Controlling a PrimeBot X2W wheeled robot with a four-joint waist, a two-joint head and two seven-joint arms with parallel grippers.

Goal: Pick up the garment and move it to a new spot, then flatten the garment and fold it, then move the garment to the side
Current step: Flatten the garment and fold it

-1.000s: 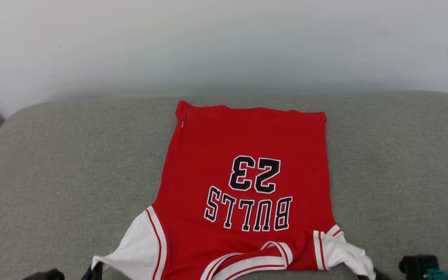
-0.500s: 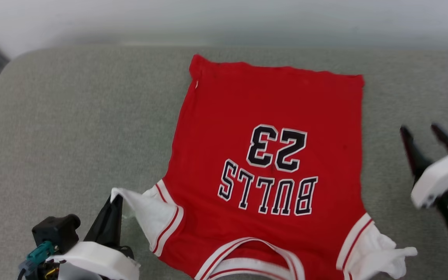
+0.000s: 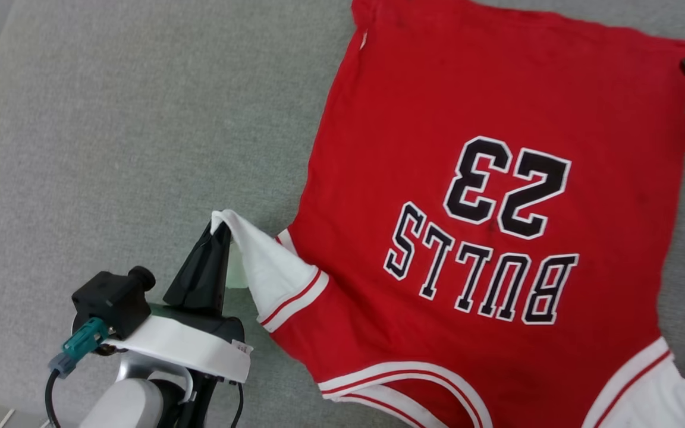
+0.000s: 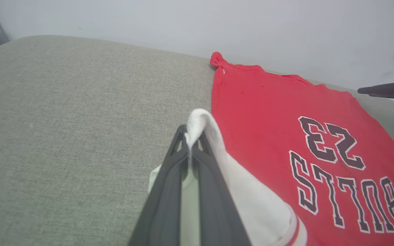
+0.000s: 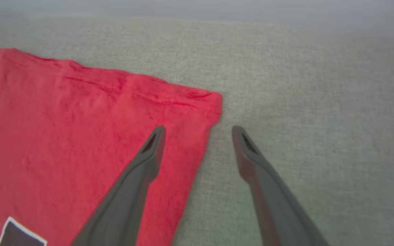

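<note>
The thin red jersey (image 3: 485, 119) lies flat on the grey woven cushion (image 3: 110, 119) — its white sleeve (image 3: 265, 261) pinched in the left gripper (image 3: 217, 230). The right gripper (image 5: 197, 130) holds its 2 tapered fingers apart over the hemmed corner.

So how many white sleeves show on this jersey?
2. One sleeve is pinched in the left gripper; the other sleeve lies loose at the head view's lower right.

surface: grey fabric cushion (image 3: 110, 119) | on it: red jersey (image 3: 497, 89), spread out
</note>
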